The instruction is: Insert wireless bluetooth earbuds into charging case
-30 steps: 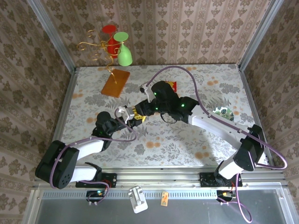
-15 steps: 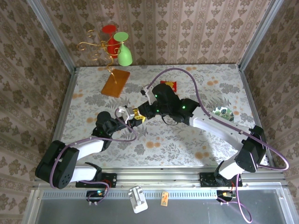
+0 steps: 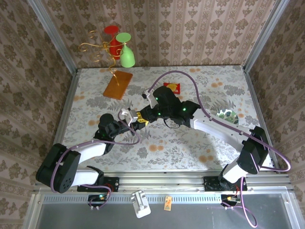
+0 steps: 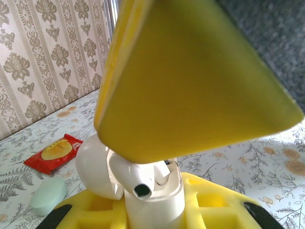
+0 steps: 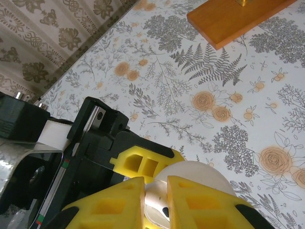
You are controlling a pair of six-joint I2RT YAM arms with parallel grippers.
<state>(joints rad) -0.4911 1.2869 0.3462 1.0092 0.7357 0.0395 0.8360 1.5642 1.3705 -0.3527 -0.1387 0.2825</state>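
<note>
My left gripper (image 4: pixel 152 212) is shut on a white charging case (image 4: pixel 157 202) and holds it upright, with the round lid (image 4: pixel 95 167) swung open to the left. A white earbud (image 4: pixel 133 176) lies tilted in the case mouth, its dark tip facing the left wrist camera. My right gripper (image 5: pixel 156 191) is shut on that earbud (image 5: pixel 159 202) from above, and one of its yellow fingers (image 4: pixel 190 81) looms over the case. In the top view both grippers meet at mid-table, left gripper (image 3: pixel 127 116) against right gripper (image 3: pixel 141 119).
A red packet (image 3: pixel 172 88) and a pale green oval case (image 4: pixel 47 195) lie behind the grippers. A wooden base (image 3: pixel 117 84) with a gold wire stand holding a green glass (image 3: pixel 126 55) is at the back left. A round white-and-green object (image 3: pixel 228 116) lies at the right.
The right gripper's fingers have narrowed onto the earbud, and the right wrist has edged slightly left over the case. The left arm has stayed put.
</note>
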